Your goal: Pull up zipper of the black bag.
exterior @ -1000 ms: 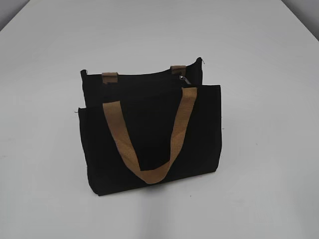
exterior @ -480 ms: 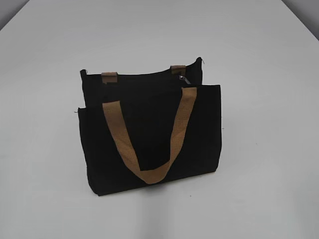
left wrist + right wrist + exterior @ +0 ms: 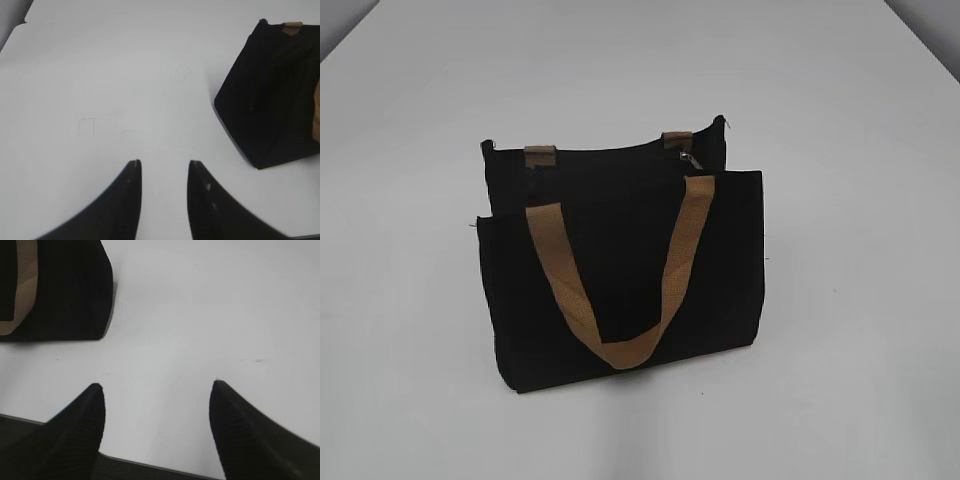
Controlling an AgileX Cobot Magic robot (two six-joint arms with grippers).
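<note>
Nothing has moved since a second ago: in the exterior view the bag (image 3: 620,270) stands at the same spot on the tabletop (image 3: 840,120), and neither tool shows there.

Nearest in the left wrist view, the left tool (image 3: 164,167) has its fingers spread with bare tabletop in the gap, gripping nothing. The bag's end panel stands up and to the right of it, well apart. In the right wrist view the right tool (image 3: 157,390) is spread wider, also empty, with the bag's lower corner and a piece of tan strap off to its upper left, well apart.

In the exterior view the bag stands upright at mid-tabletop, its long axis running left to right, with the right end turned slightly away. The front handle (image 3: 620,275) hangs down over the front pocket panel in a loop. Behind it, along the top edge, the zipper (image 3: 688,160) sits near the right end of the track, just below the rear handle's right strap end (image 3: 678,139). Its pull tab is too small to tell how it lies.
</note>
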